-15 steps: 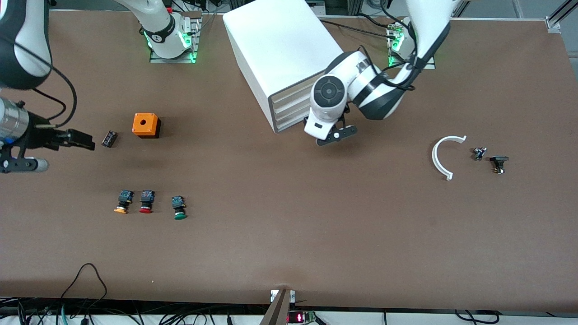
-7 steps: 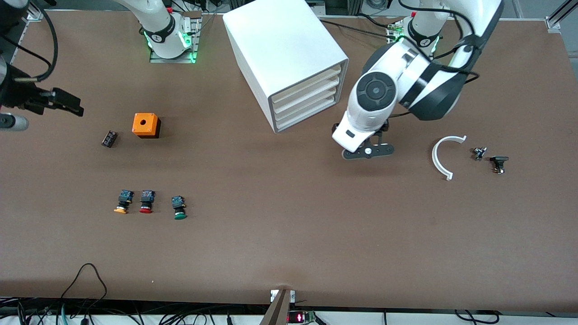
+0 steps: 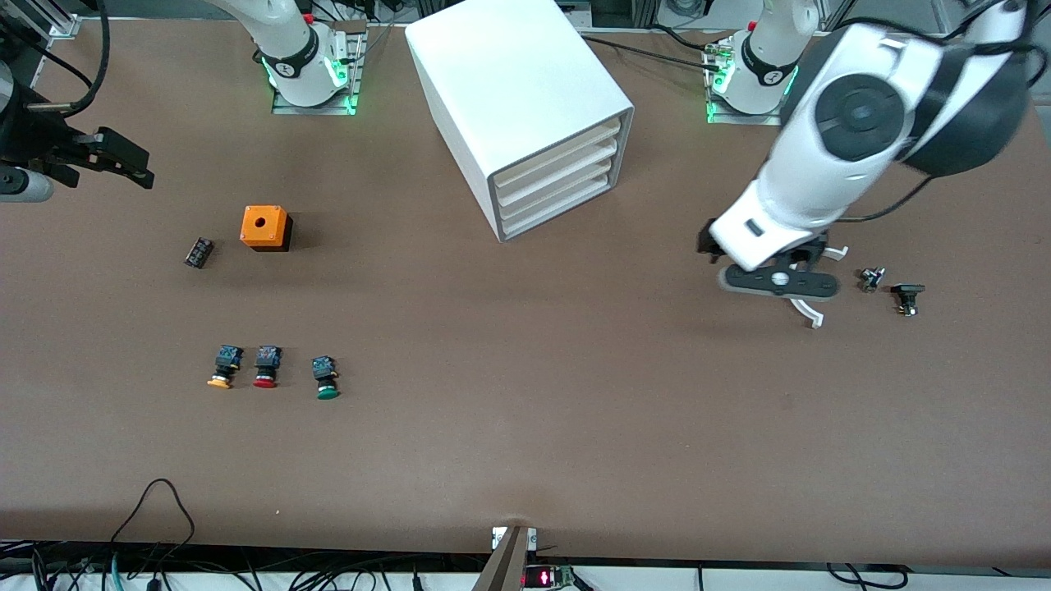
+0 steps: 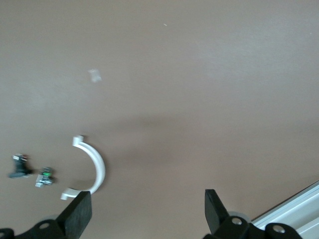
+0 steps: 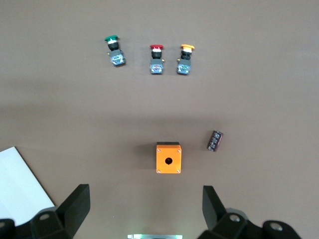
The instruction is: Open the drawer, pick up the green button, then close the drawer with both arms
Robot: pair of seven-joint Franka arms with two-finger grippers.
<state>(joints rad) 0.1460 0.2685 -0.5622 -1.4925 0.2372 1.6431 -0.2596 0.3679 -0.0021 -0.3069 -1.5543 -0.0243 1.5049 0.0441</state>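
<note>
So all four drawers in the cabinet (image 3: 525,107) look fully shut, including the bottom drawer (image 3: 558,215), and the green button (image 3: 327,378) sits out on the surface (image 3: 525,427) toward the right arm's end, beside the red button (image 3: 266,367) and the orange button (image 3: 222,366), nearer the front camera than the orange box (image 3: 264,227). Judging from that layout, I'd say the job is basically wrapped up or parked, so the step in hand is just getting both arms clear. If you do need that drawer again, come at its front edge low and square, since it's the lowest of four alike and it'd be easy to hook the one above it. The left gripper (image 3: 776,281) hangs over the white arc piece (image 3: 809,308), with two small dark parts (image 3: 891,287) just beside that toward the left arm's end; in the left wrist view its fingers (image 4: 79,215) are spread wide with nothing between them. The right gripper (image 3: 123,160) is up over the surface's edge at the right arm's end, well apart from the button; its fingers (image 5: 76,205) are also released and empty. Both wrists point roughly straight down, and the left forearm angles down from its base.
</note>
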